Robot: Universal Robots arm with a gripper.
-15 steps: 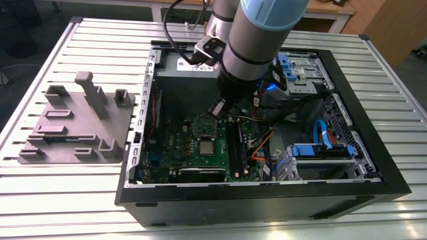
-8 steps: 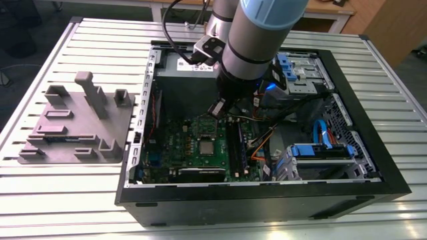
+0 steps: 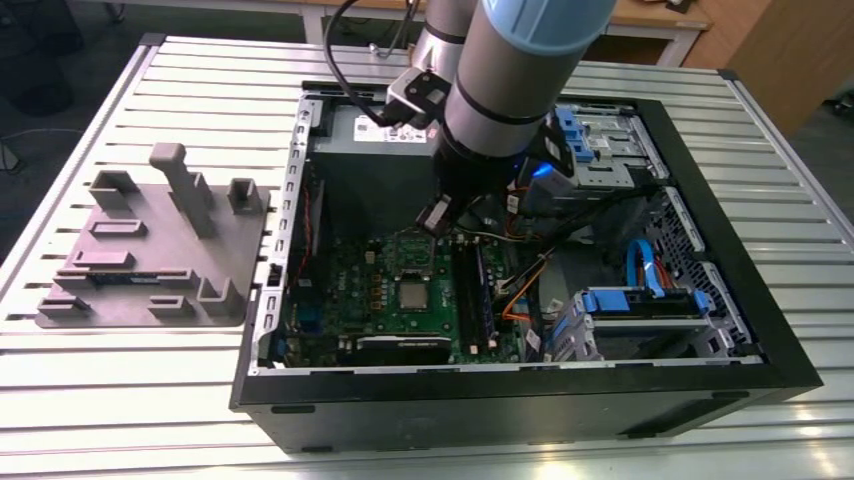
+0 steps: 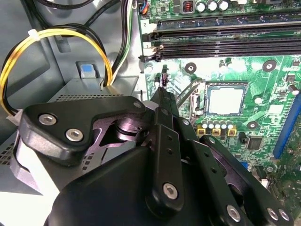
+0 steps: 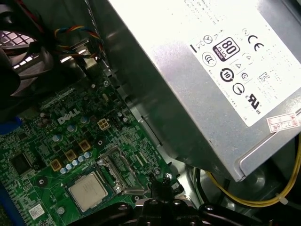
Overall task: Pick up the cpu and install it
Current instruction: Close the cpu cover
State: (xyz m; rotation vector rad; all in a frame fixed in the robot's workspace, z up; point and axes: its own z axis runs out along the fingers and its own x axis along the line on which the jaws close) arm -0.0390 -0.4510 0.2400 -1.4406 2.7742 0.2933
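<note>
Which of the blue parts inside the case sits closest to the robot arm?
The blue latch at the case's far corner, right beside the arm. The blue drive-cage bracket and blue cable lie nearer the case's front.

- A robotics lab or workshop for computer assembly.
- A slatted aluminium counter (image 3: 120,400) carries an opened computer case (image 3: 534,400) with its motherboard (image 3: 387,290) exposed.
- A grey parts fixture (image 3: 147,250) lies beside it.
- An industrial robot arm (image 3: 514,80) reaches into the case.
</note>
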